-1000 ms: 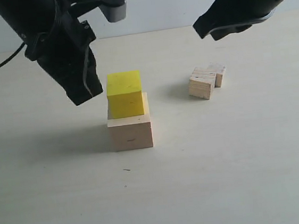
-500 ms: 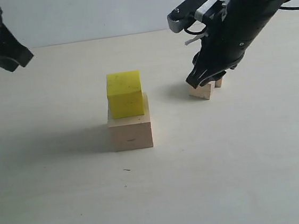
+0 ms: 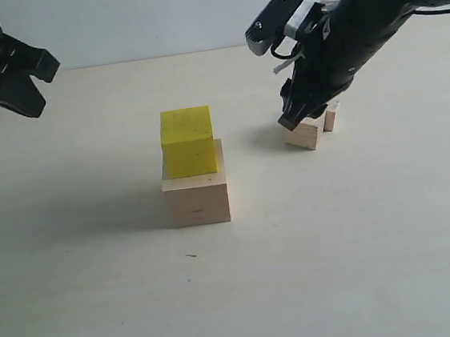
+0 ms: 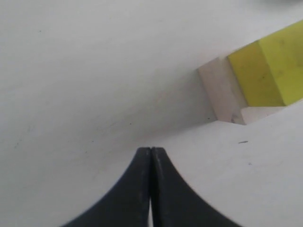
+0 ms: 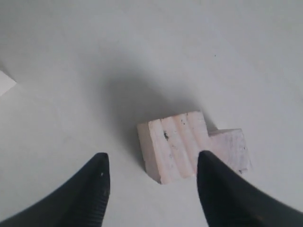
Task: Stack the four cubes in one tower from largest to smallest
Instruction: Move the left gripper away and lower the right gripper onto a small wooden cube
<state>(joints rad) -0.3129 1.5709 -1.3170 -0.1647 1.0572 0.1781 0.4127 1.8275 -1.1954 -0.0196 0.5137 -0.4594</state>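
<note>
The yellow cube sits on the large pale wooden cube in mid-table; both also show in the left wrist view, yellow cube on the pale cube. To the right, the grain-lined cube touches the small pale cube, which is half hidden by the arm. My right gripper hangs open just above the grain-lined cube, its fingers on either side, apart from it; the small cube lies beside it. My left gripper is shut and empty, far left.
The pale tabletop stretches bare in front of the stack and the loose cubes. A light wall closes the back edge. A small dark speck lies in front of the stack.
The left arm has pulled away from the stack to the far upper left. The right arm has come down over the two loose wooden cubes, and its jaws have opened.
</note>
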